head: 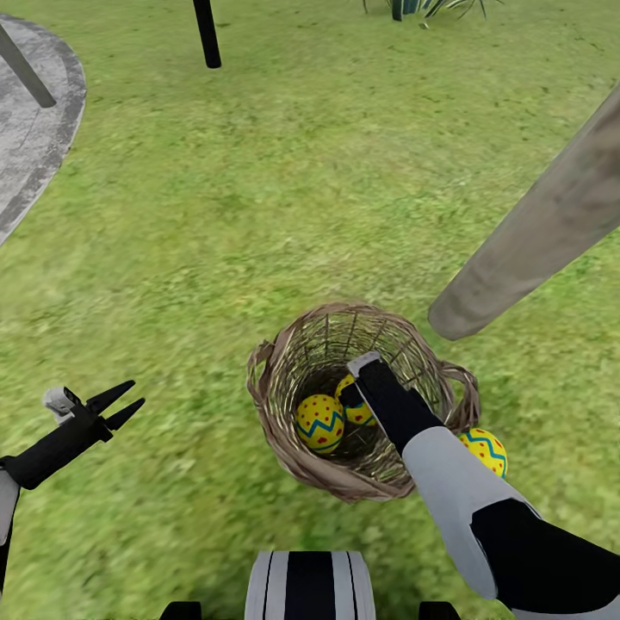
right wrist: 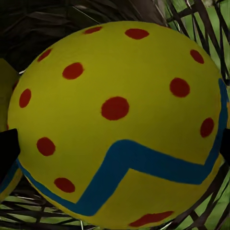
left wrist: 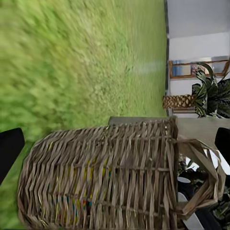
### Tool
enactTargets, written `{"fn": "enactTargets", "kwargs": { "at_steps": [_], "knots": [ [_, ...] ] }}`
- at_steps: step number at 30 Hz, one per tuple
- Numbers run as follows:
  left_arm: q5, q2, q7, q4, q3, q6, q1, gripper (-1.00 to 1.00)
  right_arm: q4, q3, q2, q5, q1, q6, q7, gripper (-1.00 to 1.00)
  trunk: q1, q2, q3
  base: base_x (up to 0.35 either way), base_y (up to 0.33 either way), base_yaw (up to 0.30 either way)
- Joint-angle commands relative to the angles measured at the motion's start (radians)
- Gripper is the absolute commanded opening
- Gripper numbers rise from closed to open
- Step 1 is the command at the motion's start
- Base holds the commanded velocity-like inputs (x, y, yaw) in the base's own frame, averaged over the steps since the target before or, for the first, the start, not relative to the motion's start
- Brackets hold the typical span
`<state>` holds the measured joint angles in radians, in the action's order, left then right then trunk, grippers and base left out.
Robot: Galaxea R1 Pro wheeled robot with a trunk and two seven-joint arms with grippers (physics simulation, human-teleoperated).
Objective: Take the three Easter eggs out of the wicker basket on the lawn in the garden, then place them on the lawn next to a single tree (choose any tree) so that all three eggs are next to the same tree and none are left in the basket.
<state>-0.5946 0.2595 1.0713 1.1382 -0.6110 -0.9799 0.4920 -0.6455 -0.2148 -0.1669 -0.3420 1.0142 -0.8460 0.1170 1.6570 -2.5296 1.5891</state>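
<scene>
Though basket-bound, red-dotted yellow egg (right wrist: 115, 120)

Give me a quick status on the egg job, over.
Right gripper down inside wicker basket, at an egg, grasp unconfirmed. Left gripper open, idle over lawn. Two eggs in basket, one egg out on grass beside it. Tree trunk close by.

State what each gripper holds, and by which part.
The left gripper is open over the lawn, holding nothing. The right gripper is down in the wicker basket at an egg; a closed grip cannot be told.
</scene>
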Motion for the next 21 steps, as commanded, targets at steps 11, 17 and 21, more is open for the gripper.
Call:
{"fn": "enactTargets", "kwargs": {
  "at_steps": [11, 17, 21],
  "knots": [
    [-0.001, 0.0, 0.004, 0.0, -0.002, -0.005, 0.0, 1.0, 0.038, -0.002, 0.002, -0.055, 0.0, -0.002, 0.007, -1.0, 0.002, -0.001, 0.012, 0.0, 0.0, 0.0],
    [-0.002, 0.001, 0.002, 0.032, 0.058, -0.005, 0.0, 1.0, 0.038, -0.002, 0.001, -0.055, 0.0, -0.002, 0.007, -1.0, 0.0, 0.0, -0.003, 0.0, 0.0, 0.0],
    [-0.002, 0.0, 0.005, 0.041, 0.059, -0.005, 0.0, 1.0, 0.038, -0.002, 0.002, -0.055, 0.0, -0.002, 0.007, -1.0, -0.001, 0.001, -0.011, 0.0, 0.0, 0.0]
  ]
}}
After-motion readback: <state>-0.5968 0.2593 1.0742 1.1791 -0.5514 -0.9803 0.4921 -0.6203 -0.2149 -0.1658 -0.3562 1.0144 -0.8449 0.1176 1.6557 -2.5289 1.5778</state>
